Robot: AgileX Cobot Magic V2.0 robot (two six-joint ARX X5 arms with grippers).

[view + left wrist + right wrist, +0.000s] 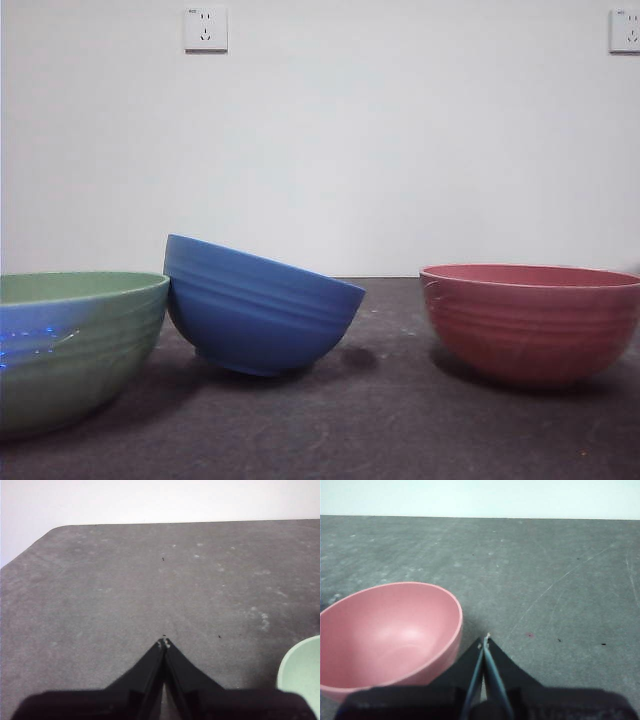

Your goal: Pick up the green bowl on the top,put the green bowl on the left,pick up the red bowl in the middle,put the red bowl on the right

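Green bowl [70,345]: nearest the front camera, far left, upright, glossy, faintly ribbed, cut off by the frame edge. Blue bowl [255,310]: ribbed, tilted, rim leaning on the green one. Red bowl [532,322]: right, upright, well apart, smooth inside in the right wrist view. Grey scuffed table [380,420]. Left gripper [163,643]: jaws closed, empty, green rim at the frame edge. Right gripper [485,641]: jaws closed, empty, beside the red bowl.

A plain white wall [400,150] is running across the far side of the scene, carrying one white power socket [205,29] high on the left and another socket [625,31] showing partly at the far right edge. A dark grey, scuffed table [380,420] is spreading toward the near side, catching soft, even light and pale scratches.
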